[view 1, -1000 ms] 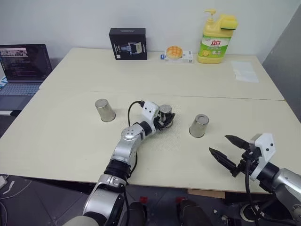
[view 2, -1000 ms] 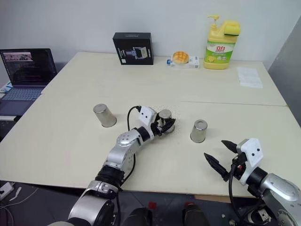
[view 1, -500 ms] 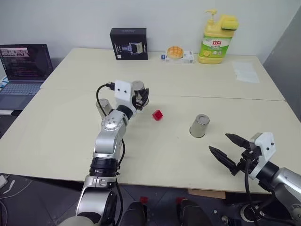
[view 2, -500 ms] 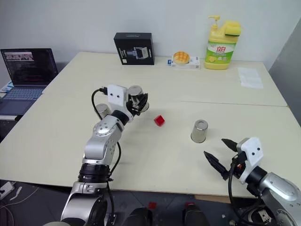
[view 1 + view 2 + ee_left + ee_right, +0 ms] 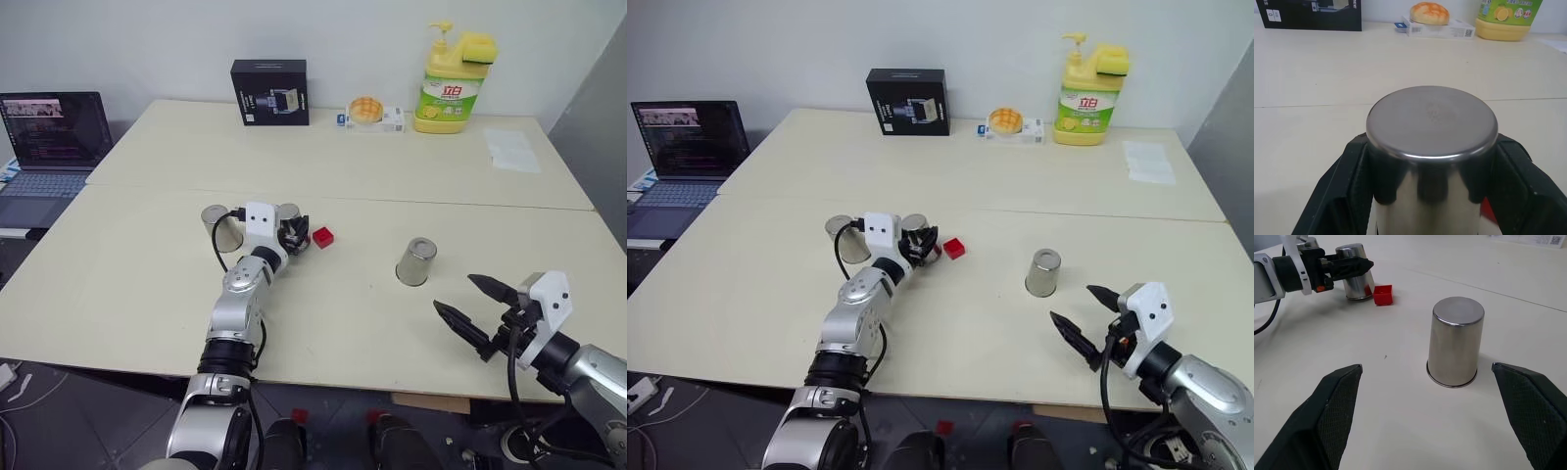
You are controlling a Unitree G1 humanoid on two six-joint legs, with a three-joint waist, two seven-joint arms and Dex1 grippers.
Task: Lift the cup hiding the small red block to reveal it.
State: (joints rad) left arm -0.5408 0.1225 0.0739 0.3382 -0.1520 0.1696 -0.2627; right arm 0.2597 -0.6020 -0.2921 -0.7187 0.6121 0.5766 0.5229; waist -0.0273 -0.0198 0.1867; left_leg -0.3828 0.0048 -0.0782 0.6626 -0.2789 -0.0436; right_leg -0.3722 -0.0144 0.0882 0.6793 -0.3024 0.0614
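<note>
While the left arm is reaching forward over the table, its left gripper is pointing level and clamping its black fingers on the cup, which is held upside down, its base up, with the small red block lying uncovered just beside it on the robot's right. The right gripper is hovering near the front edge with its two fingers spread wide and nothing between them. A second cup is standing just left of the left wrist, and a third cup is standing well apart, between the block and the right gripper. At the far edge a black box, a packet with a bun and a yellow soap bottle are standing, and a laptop is sitting beside the table. In the left wrist view, the cup's flat base is sitting between both fingers. In the right wrist view, the third cup is standing between the open fingers, and the red block is just beside the held cup.
</note>
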